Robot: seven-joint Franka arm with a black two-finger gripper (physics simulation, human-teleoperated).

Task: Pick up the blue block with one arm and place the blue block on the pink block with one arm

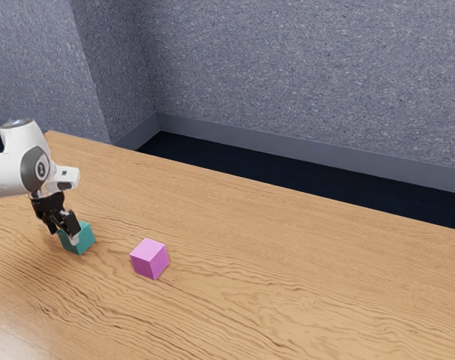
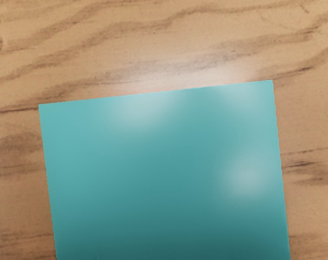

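The blue block (image 1: 82, 238), teal in colour, rests on the wooden table (image 1: 287, 255) at the exterior view's left. My gripper (image 1: 67, 231) has come down over it, and its black fingers (image 1: 60, 222) are not yet shut on the block. In the wrist view the blue block (image 2: 164, 179) lies right under my hand as a large teal square. The pink block (image 1: 150, 258) sits on the table a short way toward the exterior view's right of the blue block, apart from it.
Bare wood stretches across the table toward the exterior view's right. The table's far edge (image 1: 235, 174) runs in front of a dark floor and grey walls (image 1: 302, 67).
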